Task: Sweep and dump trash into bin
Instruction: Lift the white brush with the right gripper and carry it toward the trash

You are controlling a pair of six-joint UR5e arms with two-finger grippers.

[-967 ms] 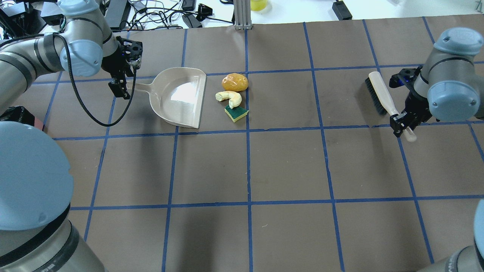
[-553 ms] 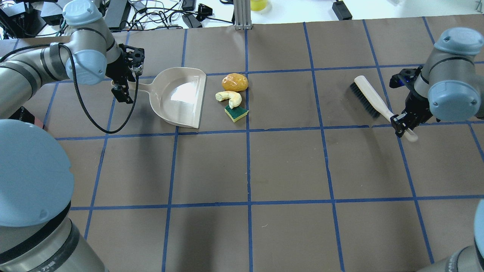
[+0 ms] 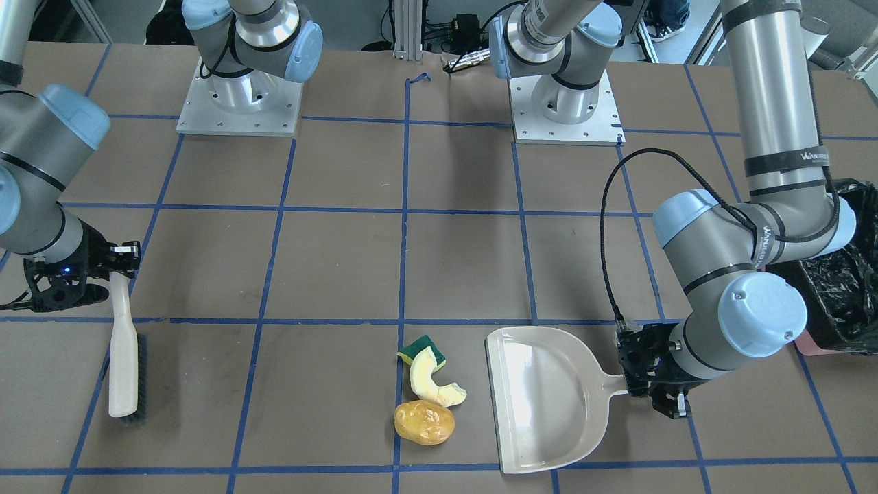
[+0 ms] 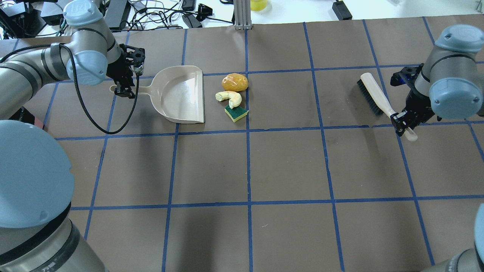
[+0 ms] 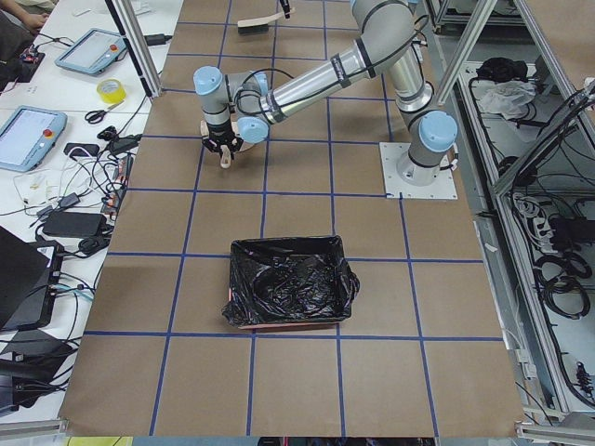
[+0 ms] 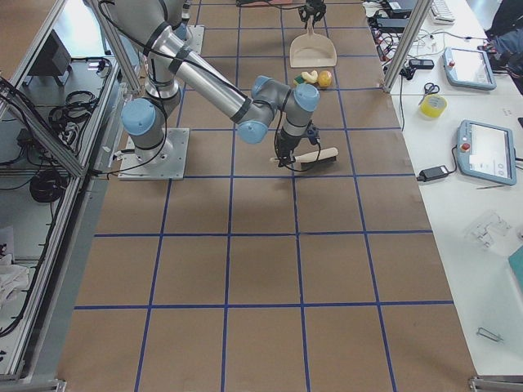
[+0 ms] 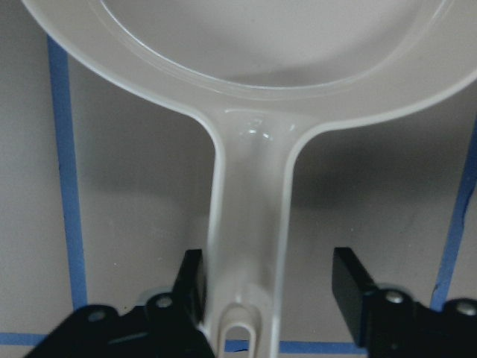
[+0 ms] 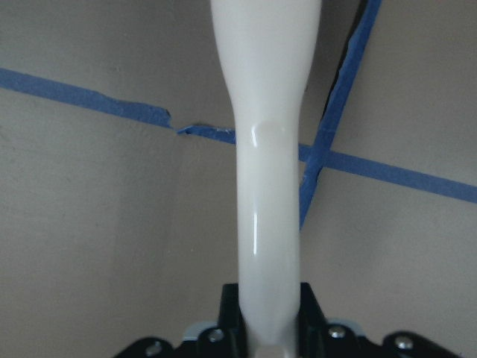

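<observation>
The trash lies in a close group mid-table: a potato-like lump (image 4: 235, 82), a cream fruit slice (image 4: 229, 98) and a green-and-yellow sponge piece (image 4: 236, 113). A beige dustpan (image 4: 181, 94) lies flat just left of them, lip toward them. My left gripper (image 4: 124, 90) is open and straddles the dustpan handle (image 7: 250, 224); one finger (image 7: 195, 280) touches it, the other stands apart. My right gripper (image 4: 404, 126) is shut on the handle of the beige brush (image 4: 374, 96), far right of the trash. The bin (image 5: 290, 283) stands at the table's left end.
The bin's black bag (image 3: 840, 288) shows right beside my left arm's elbow in the front-facing view. Cables and boxes lie beyond the table's far edge (image 4: 151, 15). An aluminium post (image 4: 242, 15) stands at the far edge behind the trash.
The dustpan has turned so its lip now runs straight along the grid, with my left gripper at its handle. The brush head swung left, then slightly back right. The trash has not moved.
</observation>
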